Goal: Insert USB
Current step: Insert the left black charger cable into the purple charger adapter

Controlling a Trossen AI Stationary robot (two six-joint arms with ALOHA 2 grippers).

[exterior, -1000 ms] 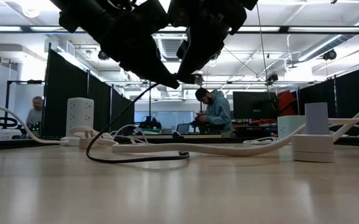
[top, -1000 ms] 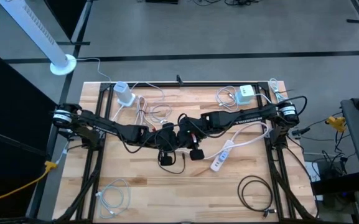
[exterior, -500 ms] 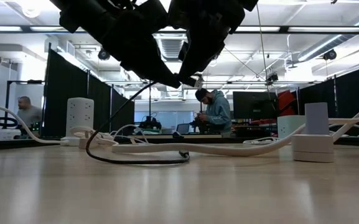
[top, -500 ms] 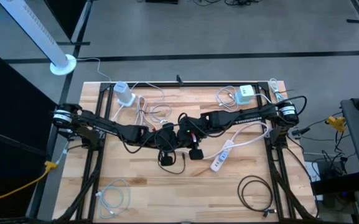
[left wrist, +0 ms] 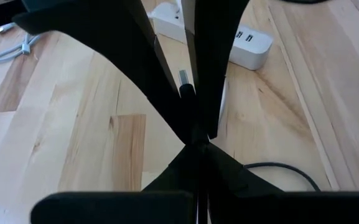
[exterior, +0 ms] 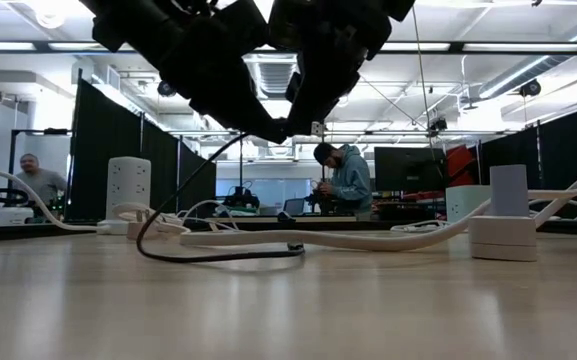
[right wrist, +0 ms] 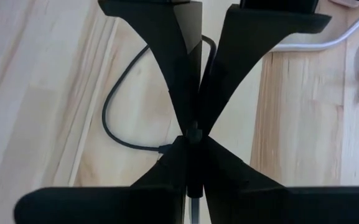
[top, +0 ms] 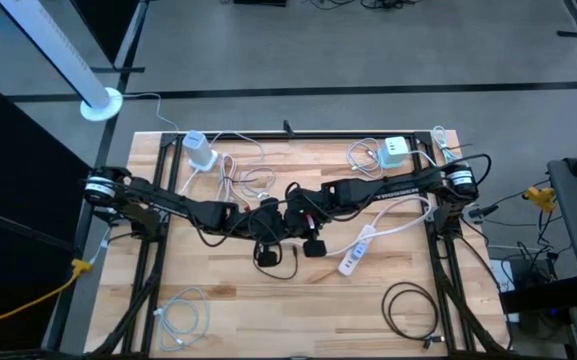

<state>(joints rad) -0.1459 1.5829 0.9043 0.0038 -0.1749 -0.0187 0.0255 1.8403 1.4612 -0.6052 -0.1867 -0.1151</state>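
Observation:
A black USB cable hangs from the two grippers where they meet above the table's middle. Its slack loop and its free end lie on the wood. My left gripper is shut on the cable's USB plug, whose metal tip sticks out past the fingers. My right gripper is shut, tip to tip with the left. A white power strip with USB ports lies just right of them. My left gripper pinches the black body of the USB plug between its two fingers, slanting down from the table's left. The plug is lifted clear, and the cable hangs slack from it to the table. My right gripper pinches a small dark piece between its fingertips, slanting steeply down from the table's right, at the spot where the left gripper's plug is. Which part of the plug this is cannot be told.
White chargers stand at the far left and far right with tangled white cables. A coiled black cable lies at the near right and a white one at the near left. People move in the room behind.
Both grippers have kept their place, shut and tip to tip. The slack loop of the black cable has swayed a little on the table and come back.

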